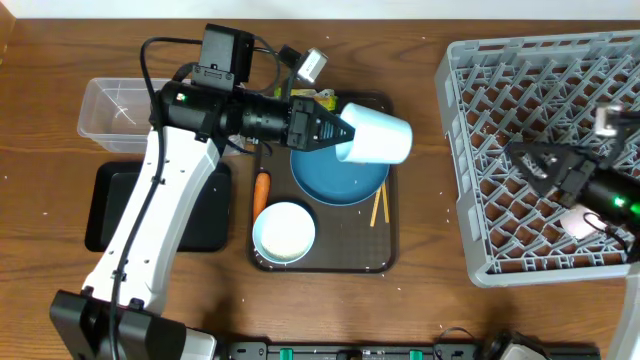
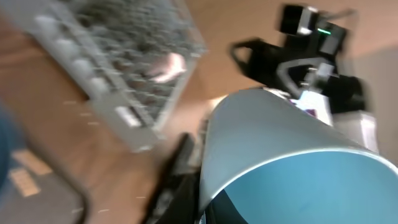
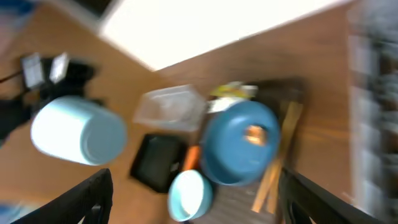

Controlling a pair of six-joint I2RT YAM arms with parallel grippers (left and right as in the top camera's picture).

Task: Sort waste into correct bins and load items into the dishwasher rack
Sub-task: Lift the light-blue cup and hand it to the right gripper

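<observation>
My left gripper (image 1: 338, 131) is shut on the rim of the light-blue cup (image 1: 378, 133), holding it on its side above the dark-blue plate (image 1: 338, 175). That cup (image 2: 292, 155) fills the lower right of the left wrist view. A brown lump (image 3: 254, 134) lies on the plate (image 3: 239, 143). The white bowl (image 1: 283, 232), carrot piece (image 1: 262, 190) and chopsticks (image 1: 379, 205) lie on the brown serving tray (image 1: 388, 255). A green-yellow wrapper (image 1: 322, 100) sits at the tray's far edge. My right gripper (image 1: 530, 165) hangs open and empty over the grey rack (image 1: 540, 80), where a small pink-lined cup (image 1: 578, 222) rests.
A clear tub (image 1: 115, 110) stands at the far left, with the black tray (image 1: 150, 205) just in front of it. The rack takes up the table's right side. Bare wood lies between the serving tray and the rack.
</observation>
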